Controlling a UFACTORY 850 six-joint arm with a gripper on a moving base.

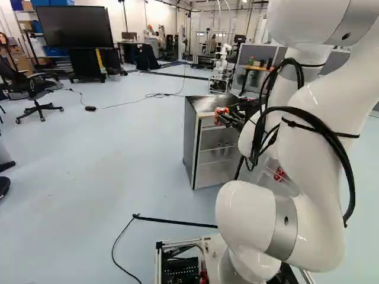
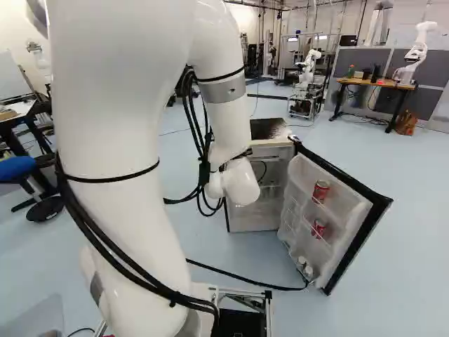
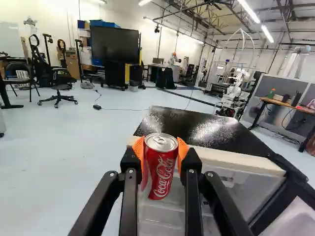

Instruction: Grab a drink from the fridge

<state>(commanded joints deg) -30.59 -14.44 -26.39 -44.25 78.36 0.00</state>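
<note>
From where I stand, the black fingers with orange pads [image 3: 182, 148] are closed on a red soda can with a silver lid [image 3: 161, 172], one pad against each side near the upper part of its body. The drink is out in the open air, just in front of the front edge of a small fridge with a speckled black top and pale front trim [image 3: 209, 162]. Its lid faces up and its long axis is close to upright, set crosswise to the direction the fingers point. The can's lower part hangs below the pads, with nothing under it that I can see.

The fridge's white-lined door [image 2: 342, 223] stands wide open on the right side of the white arm [image 2: 105, 140], and two more red cans [image 2: 320, 191] [image 2: 318, 229] sit on its racks.

I'd judge the grab itself as good as done: the can looks clear of the shelves, and what remains is taking it away. The relation that matters is that the fridge lies ahead of the can and the open door to its right, so the free way out seems to be back towards the base, perhaps a little up or left. Swinging right could knock the door, and with the hold so high on the can, a jerky pull might make it tilt or slip.
</note>
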